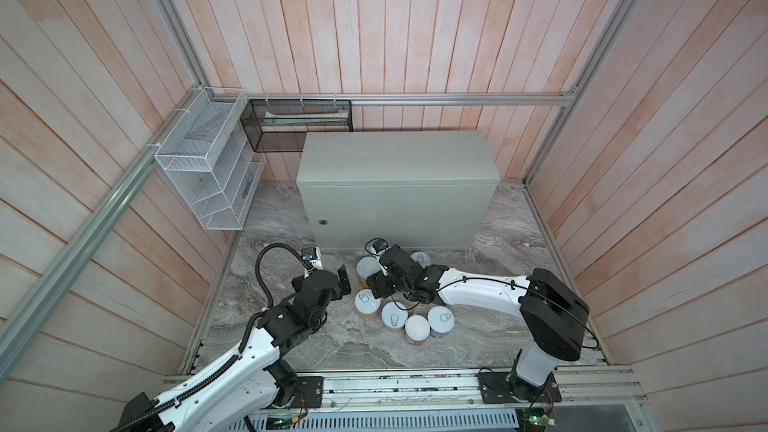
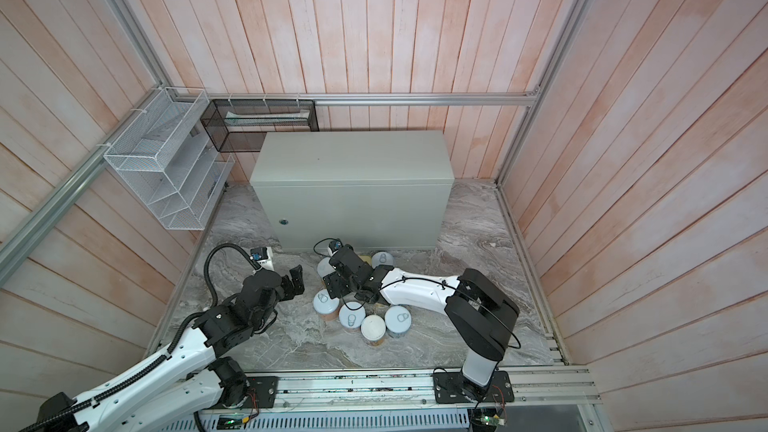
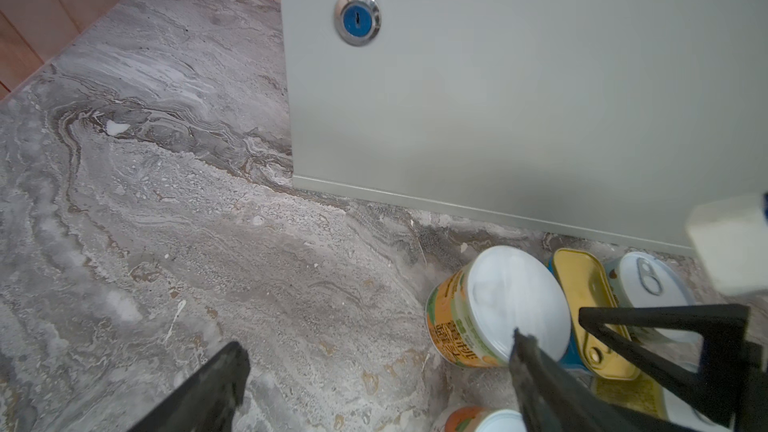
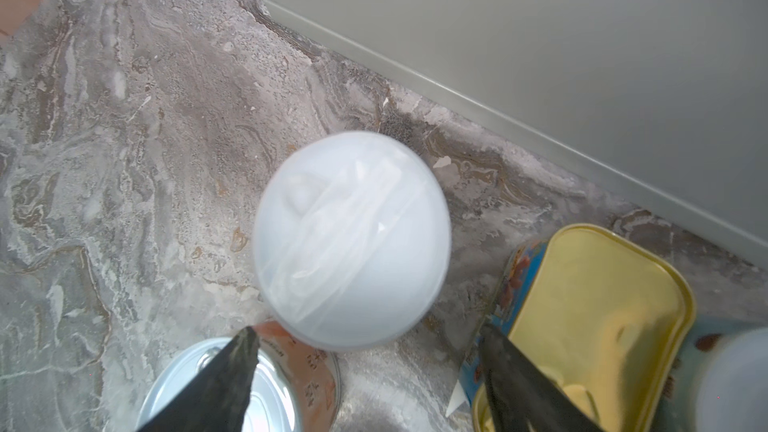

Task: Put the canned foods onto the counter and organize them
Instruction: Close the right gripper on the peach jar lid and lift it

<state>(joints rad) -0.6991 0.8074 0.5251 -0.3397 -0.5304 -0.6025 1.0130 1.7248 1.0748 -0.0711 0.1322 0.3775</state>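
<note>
All the canned foods are down on the marbled grey stone surface, bunched up tight right in front of the counter. That's the big plain grey metal box with a flat matte top and a shiny round lock with a blue centre.

Most are short cylinders with smooth silver pull-tab lids. One white-lidded can has a cloudy plastic cap and an orange and green label. Just beside it is the gold oblong tin, flat, with rounded corners and a blue printed side. A pull-tab can sits on the tin's far side, near the box's base.

The right gripper hangs over the cluster with its dark tapered jaws spread wide and nothing pinched between them. In its wrist view the white-lidded can sits just ahead of the tips, a bit blurry. The gold tin is by one finger and a silver-lidded can is under the other.

The left gripper is spread all the way apart and empty too. It sits over bare stone with one finger close to the white-lidded can.

A white wire mesh basket and a black mesh basket hang in the back corner.
</note>
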